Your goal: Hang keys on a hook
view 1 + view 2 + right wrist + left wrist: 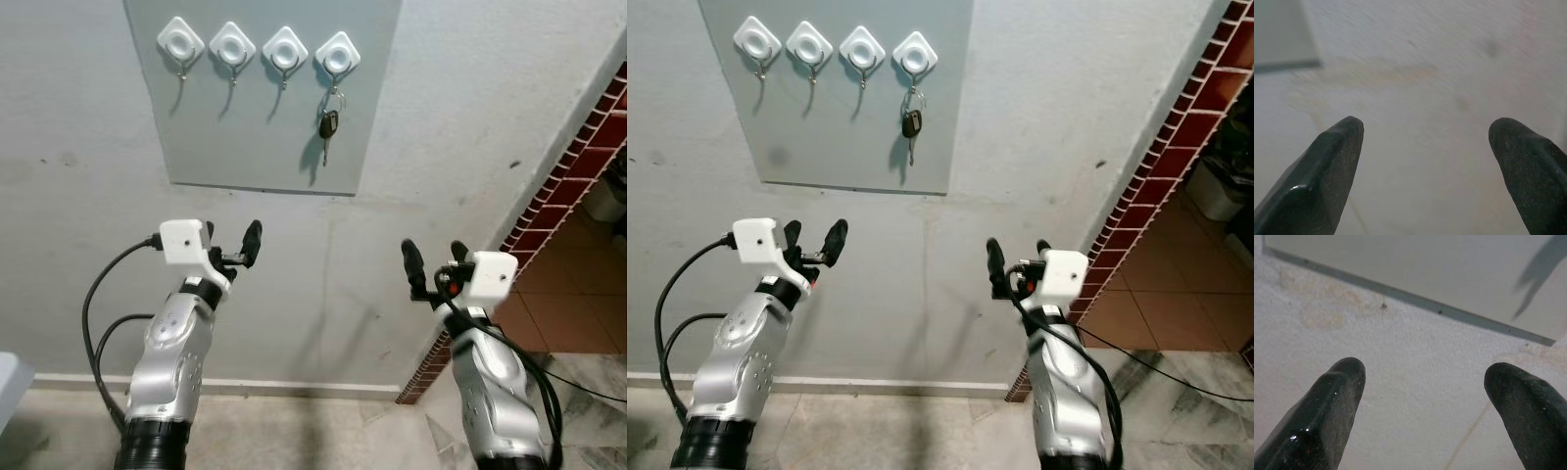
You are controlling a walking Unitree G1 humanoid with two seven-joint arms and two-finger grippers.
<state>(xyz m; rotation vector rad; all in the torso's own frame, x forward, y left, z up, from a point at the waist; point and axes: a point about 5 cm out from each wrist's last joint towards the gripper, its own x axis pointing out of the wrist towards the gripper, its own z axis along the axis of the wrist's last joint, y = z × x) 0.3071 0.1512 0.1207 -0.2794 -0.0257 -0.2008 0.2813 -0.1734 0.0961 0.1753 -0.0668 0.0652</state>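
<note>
Head stereo pair facing wall point(470, 117) from nearby, wrist cameras close against that wall

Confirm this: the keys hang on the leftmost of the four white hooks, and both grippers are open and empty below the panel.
Wrong hook. In the left eye view the keys hang on the rightmost hook. The rest stands: the left gripper and right gripper are open and empty below the panel.

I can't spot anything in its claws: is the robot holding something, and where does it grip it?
Nothing is held. The left gripper and right gripper are open and empty; the black-headed key hangs on the rightmost white hook.
</note>
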